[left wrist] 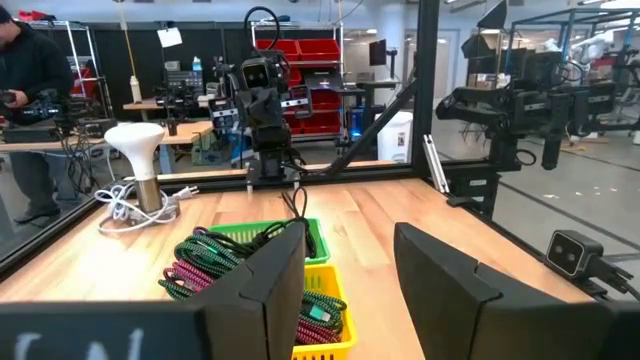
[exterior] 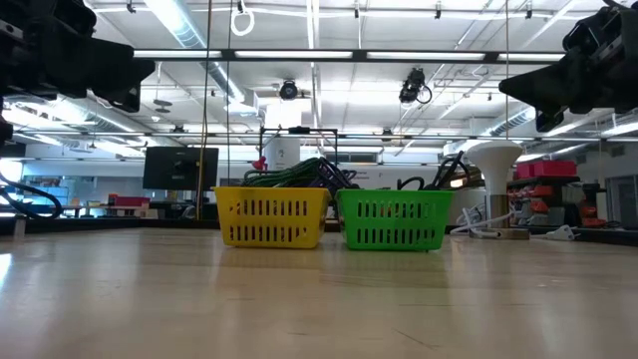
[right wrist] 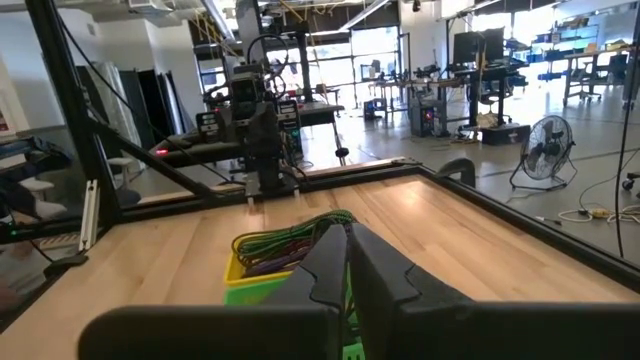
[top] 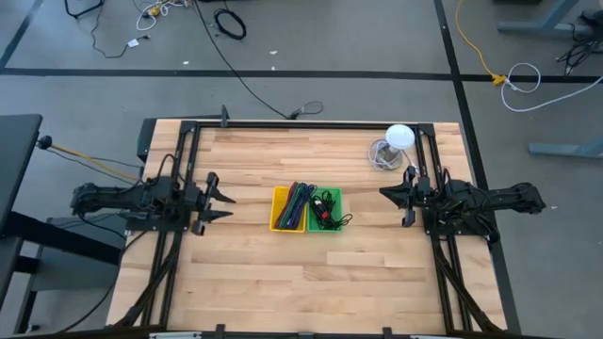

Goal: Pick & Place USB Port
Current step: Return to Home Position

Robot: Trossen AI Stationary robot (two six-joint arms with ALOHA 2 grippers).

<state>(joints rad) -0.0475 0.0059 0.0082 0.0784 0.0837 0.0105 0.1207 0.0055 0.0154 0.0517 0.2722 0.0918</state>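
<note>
At the left side of the light wooden counter (top: 283, 282), my left tool (top: 224, 201) hangs above the wood with its fingers spread and nothing between them. Mid-counter stands the yellow slotted plastic basket (exterior: 271, 217), holding a bundle of green and pink charger cables (top: 294, 205). Touching its right side, the green slotted plastic basket (exterior: 394, 219) holds the black charger cables (top: 325, 209). Well to the right, my right tool (top: 384, 193) hangs with its fingers pressed together, empty. Every charger cable I can see lies in a basket, so I judge the sorting finished. All that is left is parking both arms, and they look close to it.
</note>
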